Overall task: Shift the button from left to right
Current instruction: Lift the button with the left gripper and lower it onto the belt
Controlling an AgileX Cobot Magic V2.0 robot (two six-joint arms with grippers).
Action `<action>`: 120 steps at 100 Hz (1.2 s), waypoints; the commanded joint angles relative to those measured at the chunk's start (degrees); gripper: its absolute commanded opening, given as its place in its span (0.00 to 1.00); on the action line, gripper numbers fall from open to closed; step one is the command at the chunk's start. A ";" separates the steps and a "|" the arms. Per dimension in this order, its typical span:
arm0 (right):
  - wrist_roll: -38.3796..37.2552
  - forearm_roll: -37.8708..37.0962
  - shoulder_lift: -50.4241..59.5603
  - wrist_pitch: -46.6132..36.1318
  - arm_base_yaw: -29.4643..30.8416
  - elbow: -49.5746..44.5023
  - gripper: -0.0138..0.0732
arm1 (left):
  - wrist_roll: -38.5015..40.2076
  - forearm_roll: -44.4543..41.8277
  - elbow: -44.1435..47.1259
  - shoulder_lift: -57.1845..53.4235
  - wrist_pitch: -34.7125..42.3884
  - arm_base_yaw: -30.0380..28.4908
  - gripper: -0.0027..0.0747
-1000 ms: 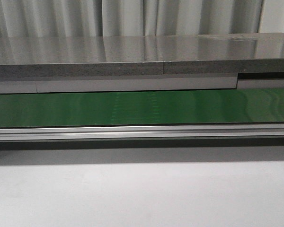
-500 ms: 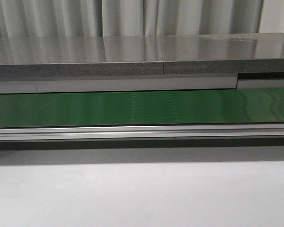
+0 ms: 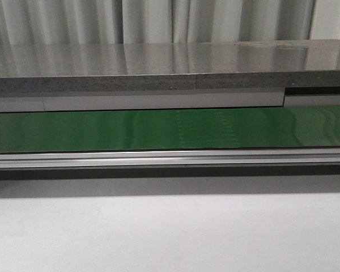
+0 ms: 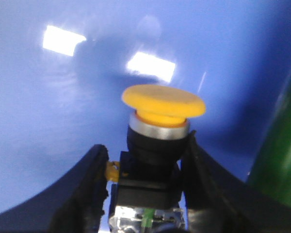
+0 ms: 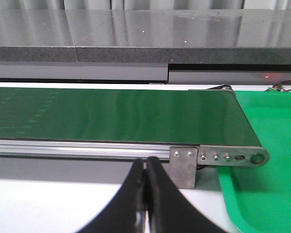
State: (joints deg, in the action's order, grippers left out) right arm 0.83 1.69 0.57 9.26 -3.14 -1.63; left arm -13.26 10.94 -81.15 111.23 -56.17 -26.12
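1. Front view: green belt (image 3: 170, 129) runs across the full width, with an aluminium rail (image 3: 170, 158) along its near edge. Grey counter (image 3: 170, 62) sits behind the belt, curtain (image 3: 158, 20) behind that. White table (image 3: 170, 232) in the foreground. No arm, gripper or button shows here. Faint dotted marks on the belt right of centre.

2. Left wrist view: left gripper (image 4: 146, 187) is clamped on the button (image 4: 157, 131). Both black fingers (image 4: 85, 189) press against the button's black body from either side. The yellow mushroom head points up and away from the fingers, with a silver collar under it, then a black barrel, then a boxy black base down between the fingers. A small yellow tab sticks out at the base, next to one finger. A bit of green and clear plastic shows at the very bottom of the base. Glossy blue surface (image 4: 63, 97) fills the background with two bright light reflections; can't tell if the button touches it. Strip of green at one edge, blurred.

3. Right wrist view: right gripper (image 5: 146, 194) has its fingers pressed together with nothing between them. It hangs over the white table, just short of the rail. Belt end with roller bracket (image 5: 218, 158) is ahead of it. Green tray (image 5: 266, 145) lies beside the belt end.
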 commanded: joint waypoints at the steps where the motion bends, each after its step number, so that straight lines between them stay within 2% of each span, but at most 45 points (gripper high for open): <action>1: -0.03 0.20 1.20 -4.80 0.07 0.86 0.08 | 0.08 4.05 -5.02 -5.13 -2.79 0.15 0.26; 13: -0.03 0.20 1.20 -4.80 0.07 0.86 0.08 | 0.08 7.85 -7.82 -7.66 -4.88 0.57 0.26; 39: -0.03 0.20 1.20 -4.80 0.07 0.86 0.08 | 0.04 7.84 -7.92 -8.91 -6.20 6.79 0.26; 58: -0.03 0.20 1.20 -4.80 0.07 0.86 0.08 | 0.04 3.76 -7.17 -7.32 -5.86 12.35 0.26; 79: -0.03 0.20 1.20 -4.80 0.07 0.86 0.08 | 0.84 3.50 -7.03 -5.18 -5.73 14.85 0.27; 86: -0.03 0.20 1.20 -4.80 0.07 0.86 0.08 | 0.84 3.50 -7.03 -4.95 -5.73 15.02 0.32; 111: -0.03 0.20 1.20 -4.80 0.07 0.86 0.08 | 0.84 3.50 -7.03 -4.95 -5.85 15.02 0.63; 120: -0.03 0.20 1.20 -4.80 0.07 0.86 0.08 | 0.43 3.75 -7.03 -4.95 -6.34 15.02 0.69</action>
State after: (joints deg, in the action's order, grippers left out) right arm 0.83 1.69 0.57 9.26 -3.14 -1.63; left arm -12.93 13.35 -86.87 109.02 -62.71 -11.47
